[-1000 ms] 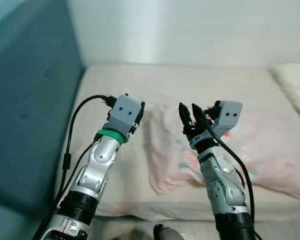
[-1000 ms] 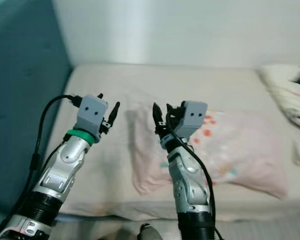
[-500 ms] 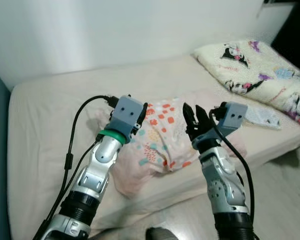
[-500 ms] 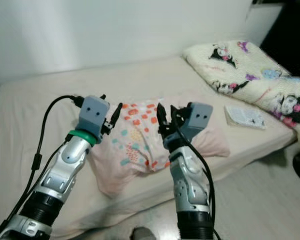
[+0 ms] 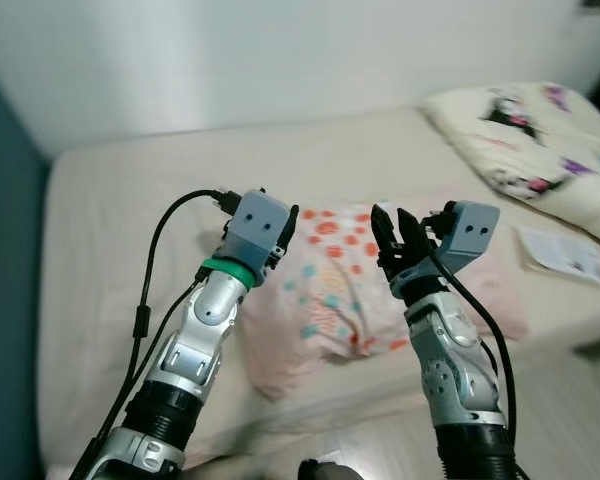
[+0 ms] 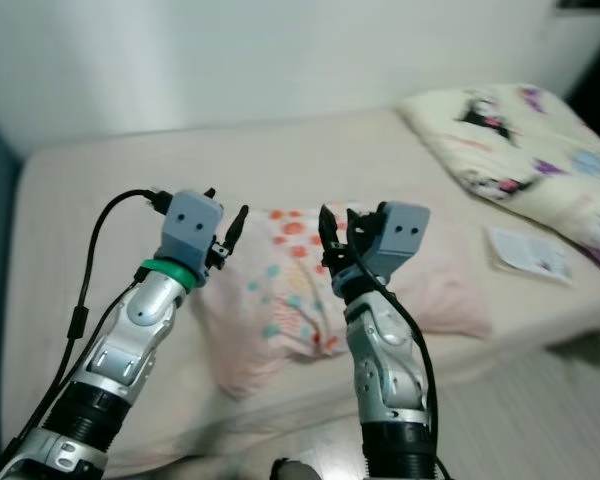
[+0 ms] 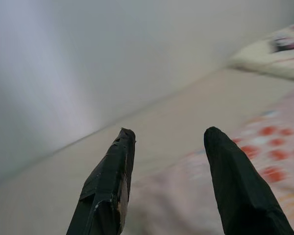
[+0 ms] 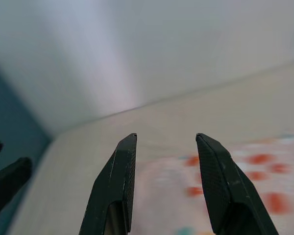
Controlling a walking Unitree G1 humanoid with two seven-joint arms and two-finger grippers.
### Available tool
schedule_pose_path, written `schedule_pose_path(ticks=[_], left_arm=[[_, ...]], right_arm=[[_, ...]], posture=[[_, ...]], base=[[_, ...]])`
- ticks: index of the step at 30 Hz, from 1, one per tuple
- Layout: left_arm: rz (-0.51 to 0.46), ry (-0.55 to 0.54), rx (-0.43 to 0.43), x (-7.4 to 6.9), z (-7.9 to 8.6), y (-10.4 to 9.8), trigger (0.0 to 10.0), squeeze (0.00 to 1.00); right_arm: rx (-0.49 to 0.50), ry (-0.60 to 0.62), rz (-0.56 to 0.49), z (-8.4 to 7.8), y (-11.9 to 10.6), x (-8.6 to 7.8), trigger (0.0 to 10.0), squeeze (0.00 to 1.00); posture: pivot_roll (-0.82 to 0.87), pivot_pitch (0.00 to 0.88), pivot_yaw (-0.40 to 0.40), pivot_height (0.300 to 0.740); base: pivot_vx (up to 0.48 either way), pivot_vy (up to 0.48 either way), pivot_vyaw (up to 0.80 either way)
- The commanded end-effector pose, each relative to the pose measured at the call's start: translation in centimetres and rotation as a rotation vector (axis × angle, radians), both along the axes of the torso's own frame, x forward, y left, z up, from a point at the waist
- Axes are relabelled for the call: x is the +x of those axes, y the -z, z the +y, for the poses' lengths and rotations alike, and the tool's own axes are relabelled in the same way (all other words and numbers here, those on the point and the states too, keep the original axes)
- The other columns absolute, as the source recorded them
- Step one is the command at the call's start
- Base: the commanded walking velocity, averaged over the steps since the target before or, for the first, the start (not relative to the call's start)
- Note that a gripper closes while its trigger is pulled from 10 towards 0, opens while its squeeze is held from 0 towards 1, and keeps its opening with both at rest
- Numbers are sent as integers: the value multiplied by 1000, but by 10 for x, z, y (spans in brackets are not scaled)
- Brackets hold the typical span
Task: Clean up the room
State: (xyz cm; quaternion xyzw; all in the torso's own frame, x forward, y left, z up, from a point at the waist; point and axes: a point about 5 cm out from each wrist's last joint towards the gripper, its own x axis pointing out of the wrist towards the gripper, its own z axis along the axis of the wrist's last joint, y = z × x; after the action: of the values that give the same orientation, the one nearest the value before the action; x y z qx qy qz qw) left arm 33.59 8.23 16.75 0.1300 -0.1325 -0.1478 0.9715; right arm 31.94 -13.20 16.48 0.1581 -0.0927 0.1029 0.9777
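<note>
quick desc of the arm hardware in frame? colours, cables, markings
Two silver segmented arms with black base collars. Each hand, left hand and right hand, has two long black fingers and a grey camera box. Green ring on the left wrist. Black cables loop along both arms.

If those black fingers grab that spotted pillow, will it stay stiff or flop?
The pillow would probably flop: its cover shows folds and it sags on the bed. It looks puffy, so likely light. Soft fabric may bunch up between the fingers rather than slip.

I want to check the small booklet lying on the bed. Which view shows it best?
The right eye view: the booklet lies whole on the bed, past the right gripper. The left eye view has it nearer its edge; the wrist views look elsewhere.
</note>
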Motion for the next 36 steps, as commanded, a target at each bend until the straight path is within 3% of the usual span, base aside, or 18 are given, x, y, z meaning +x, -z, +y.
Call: schedule_pose_path(ticks=[1, 14, 16, 20, 22, 28, 36], left_arm=[[27, -4, 4, -1, 0, 6, 10000, 0], [89, -75, -19, 0, 7, 20, 10000, 0], [128, -104, -50, -2, 10, 30, 10000, 0], [143, -129, -31, -4, 14, 39, 10000, 0], [151, -146, -5, -5, 18, 45, 10000, 0], [184, -173, -3, -7, 23, 53, 10000, 0], [183, -164, -14, -9, 17, 53, 10000, 0]], right_arm=[[-4, -32, 20, 4, 5, -2, 10000, 0], [8, -170, 31, 21, 10, -9, 10000, 0], [27, -123, 53, 15, 15, -6, 10000, 0], [12, -60, 60, 7, 19, -5, 10000, 0], [-56, -6, 59, 0, 22, -5, 10000, 0], [-115, 54, 48, -12, 23, -5, 10000, 0], [-146, 88, 37, -14, 24, -5, 10000, 0]], posture=[[-165, 37, 49, 738], [-162, 36, 35, 738], [-163, 38, 39, 738], [-162, 42, 40, 738], [-164, 43, 40, 738], [-168, 52, 34, 738], [-171, 56, 32, 728]], base=[[0, 0, 606], [0, 0, 0], [0, 0, 0], [0, 0, 0], [0, 0, 0], [0, 0, 0], [0, 0, 0]])
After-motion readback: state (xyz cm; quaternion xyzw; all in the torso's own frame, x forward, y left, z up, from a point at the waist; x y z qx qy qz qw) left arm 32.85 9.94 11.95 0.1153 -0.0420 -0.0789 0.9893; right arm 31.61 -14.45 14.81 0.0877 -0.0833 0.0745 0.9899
